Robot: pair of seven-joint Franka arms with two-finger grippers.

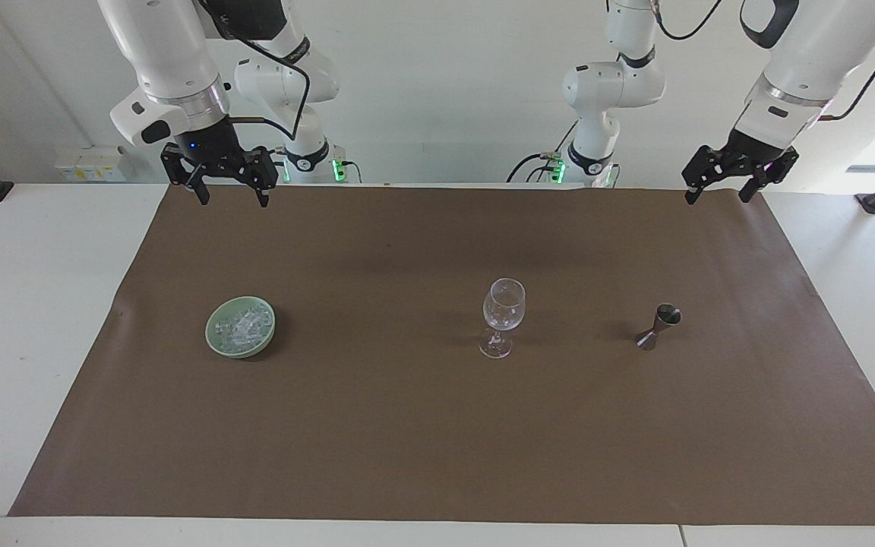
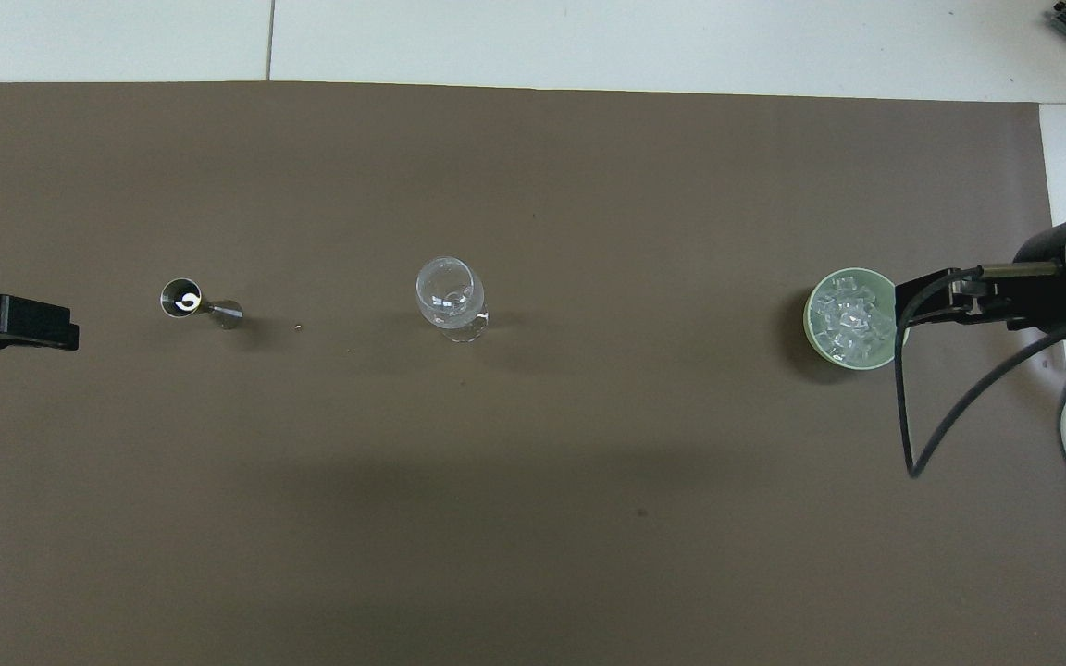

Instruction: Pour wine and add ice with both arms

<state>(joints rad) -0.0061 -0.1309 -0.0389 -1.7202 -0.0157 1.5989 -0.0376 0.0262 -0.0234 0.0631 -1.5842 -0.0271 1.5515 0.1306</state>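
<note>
An empty clear wine glass (image 1: 503, 315) (image 2: 450, 298) stands upright mid-mat. Toward the right arm's end sits a pale green bowl (image 1: 213, 342) (image 2: 812, 335) heaped with ice (image 1: 244, 325) (image 2: 848, 316). Toward the left arm's end stands a small metal jigger (image 1: 659, 327) (image 2: 195, 303). The wine is out of view, and I cannot tell whether the jigger holds any. My right gripper (image 1: 231, 199) (image 2: 908, 301) hangs open and empty, raised high over the mat. My left gripper (image 1: 717, 196) (image 2: 66, 328) hangs the same way, open and empty.
A brown mat (image 1: 407, 425) covers most of the white table (image 1: 27, 304). A black cable (image 2: 908, 407) loops down from the right arm's wrist. Both arm bases (image 1: 597, 163) stand at the table's robot end.
</note>
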